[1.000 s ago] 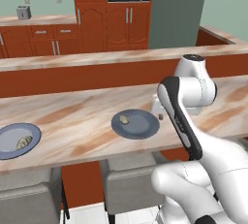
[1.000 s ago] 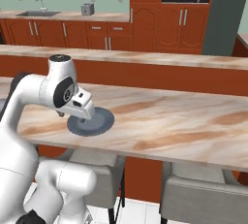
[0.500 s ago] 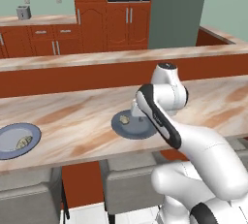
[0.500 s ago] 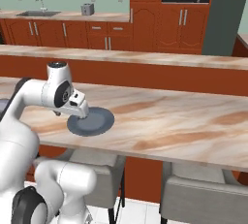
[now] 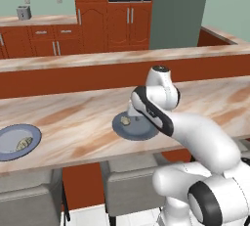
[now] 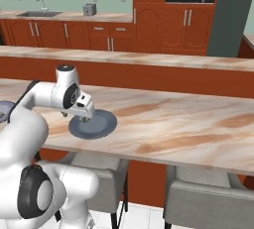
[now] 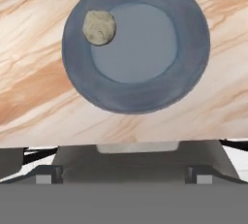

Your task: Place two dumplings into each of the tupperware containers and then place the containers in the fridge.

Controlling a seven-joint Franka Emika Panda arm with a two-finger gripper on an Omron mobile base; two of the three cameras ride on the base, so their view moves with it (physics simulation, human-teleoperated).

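Marbled tan stone is covering the desk (image 5: 73,122), and almost everything in the task is looking undone. A round blue-grey plate (image 7: 140,97) is lying at the centre of the hand view with one dumpling (image 7: 99,27) sitting on its rim area, toward the upper left of that frame; in the left base view the same dumpling (image 5: 125,121) is showing on the left part of the plate (image 5: 134,131), just beside the arm's wrist. A second plate (image 5: 10,146) is resting at the far left edge of the left base view, carrying another dumpling (image 5: 24,144).

The gripper (image 6: 84,119) is hanging over the near plate (image 6: 99,126), jaws spread fully wide and holding nothing; it is not touching the dumpling.

No tupperware containers are appearing in these pictures, and the tall grey slab at the upper right of both base views may be the fridge (image 5: 178,12), though that is hard to confirm. My judgement: the work is sitting at its very start, with the first dumpling pick just being lined up. All the filling of containers and the carrying to the fridge is remaining.
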